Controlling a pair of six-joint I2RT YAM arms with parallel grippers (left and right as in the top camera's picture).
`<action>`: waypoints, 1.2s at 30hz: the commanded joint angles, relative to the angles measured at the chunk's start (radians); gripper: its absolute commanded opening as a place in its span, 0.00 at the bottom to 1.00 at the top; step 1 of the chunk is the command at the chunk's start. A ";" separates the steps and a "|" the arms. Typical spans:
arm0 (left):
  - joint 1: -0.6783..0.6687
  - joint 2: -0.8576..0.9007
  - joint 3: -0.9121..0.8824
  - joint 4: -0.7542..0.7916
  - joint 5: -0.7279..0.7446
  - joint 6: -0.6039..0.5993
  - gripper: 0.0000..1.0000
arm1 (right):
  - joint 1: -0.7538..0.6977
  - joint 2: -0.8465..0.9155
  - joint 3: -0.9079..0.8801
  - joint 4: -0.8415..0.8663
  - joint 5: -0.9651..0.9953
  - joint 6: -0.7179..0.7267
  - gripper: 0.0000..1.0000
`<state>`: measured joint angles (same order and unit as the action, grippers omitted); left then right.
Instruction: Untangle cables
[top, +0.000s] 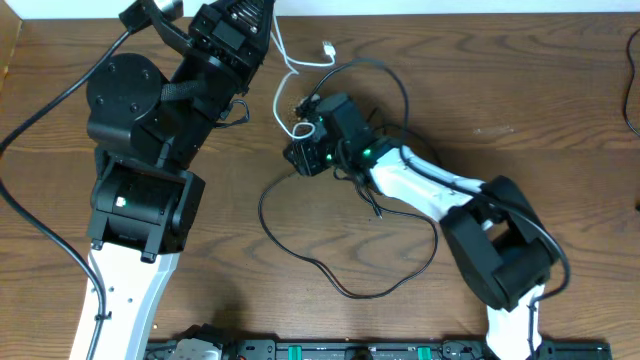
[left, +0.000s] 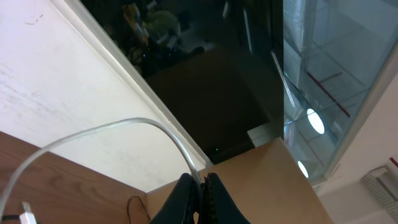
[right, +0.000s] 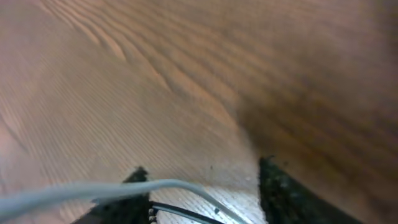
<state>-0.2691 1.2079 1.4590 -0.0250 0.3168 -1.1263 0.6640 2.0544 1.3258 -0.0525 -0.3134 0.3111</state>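
The left gripper, raised high above the table, is pinched closed on the white cable, which runs down to small loops at centre. There the right gripper stands half open astride it, clamping nothing. The black cable sprawls around. Both look light, limp and slippery, so grip close beside the tangle.

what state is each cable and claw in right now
left claw: shut, pinching the white cable
right claw: open, both cables cross between its fingers, neither gripped
white cable: one part held by the left claw, the rest in small loops by the right claw
black cable: loose on the table in a wide loop, not held, crossing the white cable at the right claw
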 joint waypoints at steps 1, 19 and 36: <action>0.005 -0.009 0.010 0.006 0.012 0.007 0.08 | 0.005 0.012 -0.006 0.006 0.009 0.030 0.46; 0.009 -0.007 0.010 -0.233 0.011 0.328 0.08 | -0.098 -0.099 -0.005 -0.138 -0.119 0.100 0.01; 0.104 0.164 -0.010 -0.723 0.124 0.613 0.08 | -0.248 -0.434 -0.005 -0.314 -0.264 0.058 0.01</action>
<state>-0.1680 1.3186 1.4586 -0.7406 0.3473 -0.5873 0.4183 1.6516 1.3224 -0.3721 -0.5003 0.3561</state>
